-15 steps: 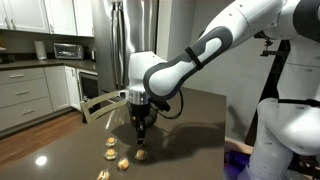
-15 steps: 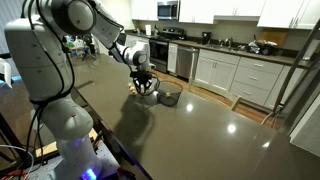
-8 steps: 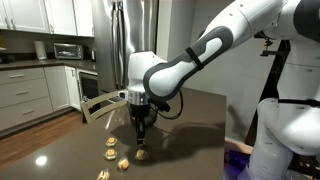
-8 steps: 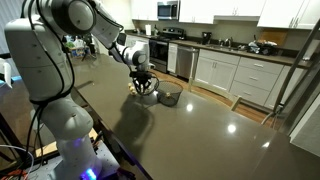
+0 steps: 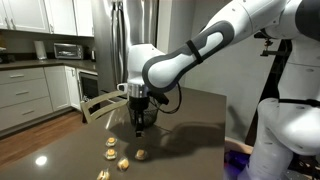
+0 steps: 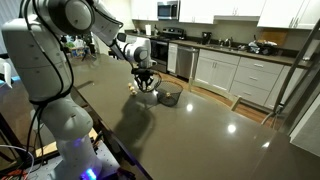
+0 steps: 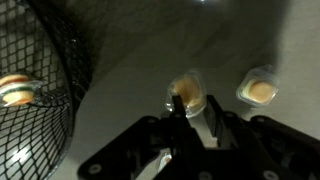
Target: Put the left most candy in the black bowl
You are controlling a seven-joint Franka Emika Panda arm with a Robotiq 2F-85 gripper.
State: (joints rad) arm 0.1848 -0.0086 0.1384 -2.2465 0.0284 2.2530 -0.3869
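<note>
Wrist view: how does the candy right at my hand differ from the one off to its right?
The candy at the hand is partly covered by the hand; the right candy shows whole, clear of it. The first looks rounder and deeper gold; the right one looks flatter and squarish, with a paler centre. Both are small wrapped candies on the dark tabletop, outside the black mesh bowl.

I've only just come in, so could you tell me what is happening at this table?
The robot arm has its tool hanging just above the dark table, over a loose group of small gold-wrapped candies. In the wrist view one candy sits right at the fingertips, with the black bowl close beside it. The tool is not holding that candy; it lies on the table below.
</note>
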